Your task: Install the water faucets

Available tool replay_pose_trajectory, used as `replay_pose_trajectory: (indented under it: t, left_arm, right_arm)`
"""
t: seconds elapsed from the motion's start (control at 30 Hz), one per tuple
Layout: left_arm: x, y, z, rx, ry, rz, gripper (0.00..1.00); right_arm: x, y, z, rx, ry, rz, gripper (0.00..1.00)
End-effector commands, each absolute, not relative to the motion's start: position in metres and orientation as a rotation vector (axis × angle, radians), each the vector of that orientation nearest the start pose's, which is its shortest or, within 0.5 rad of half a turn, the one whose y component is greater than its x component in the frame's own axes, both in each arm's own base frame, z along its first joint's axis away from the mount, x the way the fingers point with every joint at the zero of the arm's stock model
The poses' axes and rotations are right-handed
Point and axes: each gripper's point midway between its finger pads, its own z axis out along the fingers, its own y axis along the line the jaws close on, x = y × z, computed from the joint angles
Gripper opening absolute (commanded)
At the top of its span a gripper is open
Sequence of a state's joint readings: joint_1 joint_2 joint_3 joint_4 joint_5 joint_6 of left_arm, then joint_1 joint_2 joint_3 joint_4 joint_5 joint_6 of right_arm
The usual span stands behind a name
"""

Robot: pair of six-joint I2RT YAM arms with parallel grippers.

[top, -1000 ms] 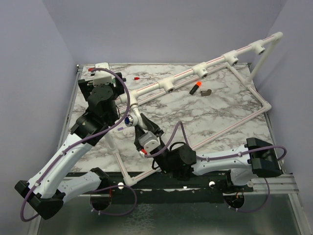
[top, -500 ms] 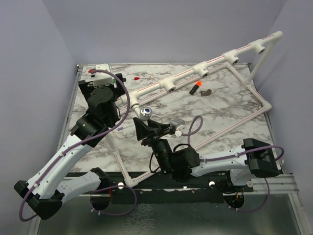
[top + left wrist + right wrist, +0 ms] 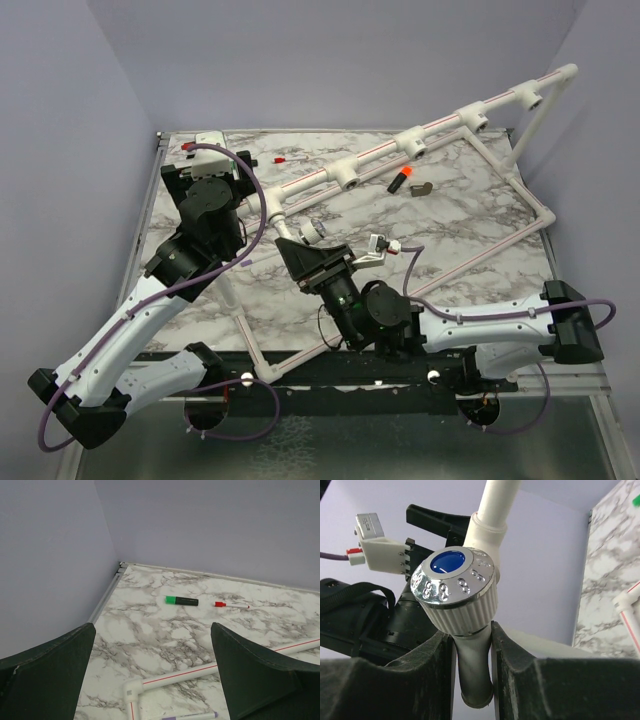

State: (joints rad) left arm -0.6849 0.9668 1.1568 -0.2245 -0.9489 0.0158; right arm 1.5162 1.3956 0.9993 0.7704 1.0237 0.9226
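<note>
**Right gripper clamps faucet at left end of pipe frame**

At the far left corner of the table [image 3: 450,235] we see a green marker [image 3: 182,600] and a red-capped pen [image 3: 231,605] lying on the marble, well apart from the work. The left gripper [image 3: 152,627] hangs over that part of the table, its jaws spread wide with nothing between them. Nearer the middle of the table, closer to the left edge than the right, the right gripper [image 3: 472,645] is closed on the water faucet [image 3: 457,587]. Its two dark fingers [image 3: 440,660] press the white body from either side, just beneath the ribbed round knob with the blue cap. The knob stands clear beyond the fingertips. A white tube of the pipe frame [image 3: 380,150] rises directly behind it; whether tap and tube touch we cannot tell. From above, the gripper and faucet sit just right of the joint at the left end of the frame's raised rail. Farther right, below that rail, a short black stick with an orange tip [image 3: 400,181] lies on the marble.
</note>
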Motion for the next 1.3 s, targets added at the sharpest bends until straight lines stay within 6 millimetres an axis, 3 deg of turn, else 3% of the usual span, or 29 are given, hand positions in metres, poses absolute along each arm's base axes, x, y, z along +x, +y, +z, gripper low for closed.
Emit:
replay_pose_trajectory:
  t: [0.0, 0.1, 0.33, 0.47, 0.87, 1.27]
  left_arm:
    - [0.296, -0.068, 0.36, -0.053, 1.673, 0.293, 0.99]
    - [0.297, -0.068, 0.359, -0.052, 1.675, 0.297, 0.99]
    - [0.298, -0.068, 0.359, -0.053, 1.677, 0.306, 0.99]
    - [0.297, -0.067, 0.361, -0.056, 1.676, 0.313, 0.99]
    - [0.3, -0.068, 0.36, -0.051, 1.675, 0.323, 0.99]
    - [0.302, -0.068, 0.363, -0.047, 1.676, 0.341, 0.99]
  right_arm:
    - [0.173, 0.397, 0.346, 0.758, 1.496, 1.354, 0.0]
    - [0.171, 0.397, 0.348, 0.732, 1.509, 1.354, 0.04]
    - [0.171, 0.383, 0.351, 0.592, 1.502, 1.254, 0.57]
    - [0.17, 0.375, 0.357, 0.539, 1.474, 1.245, 0.72]
    - [0.16, 0.335, 0.391, 0.259, 1.397, 1.155, 0.73]
    - [0.138, 0.313, 0.45, -0.394, 1.099, 0.791, 0.73]
